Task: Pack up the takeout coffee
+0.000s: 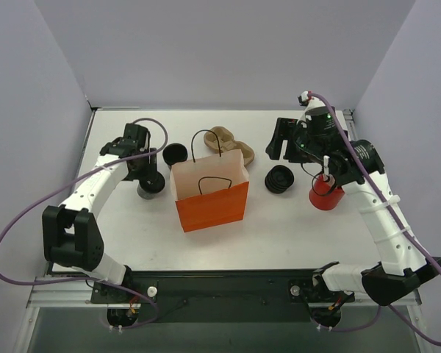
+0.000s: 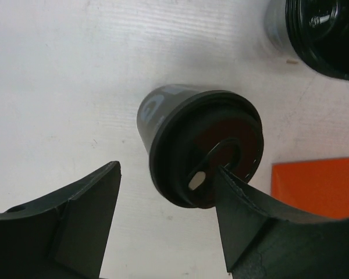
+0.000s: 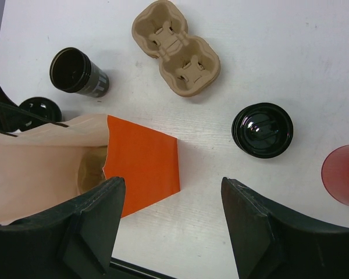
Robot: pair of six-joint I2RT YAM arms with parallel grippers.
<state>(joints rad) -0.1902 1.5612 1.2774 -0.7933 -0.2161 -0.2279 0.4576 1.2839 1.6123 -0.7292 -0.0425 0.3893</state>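
Left wrist view is showing the takeout coffee [image 2: 203, 148] with its lid on and sip hole facing up, tilted on the table [image 1: 279, 235] between the fingers of the left gripper [image 2: 167, 171]. One finger [image 2: 250, 215] is looking as if it is touching the lid's rim, while the other finger [image 2: 87, 221] is standing apart from the cup. The jaws are spread and nothing is clamped yet, and this is probably a straddle to line up a grasp.

Just beside the cup, the orange bag [image 1: 212, 202] is standing upright with its mouth gaping, ready to take the drink from above. A lidless black cup [image 1: 175, 154] is sitting near its far-left corner.

Further out, the right gripper [image 3: 171, 181] is hanging over the table to the right of the bag, jaws wide and gripping nothing. It is likely waiting to steady the bag. The lid stack [image 3: 262, 129], red cup [image 3: 343, 174] and cardboard carrier [image 3: 177, 49] are lying well apart, out of the way.
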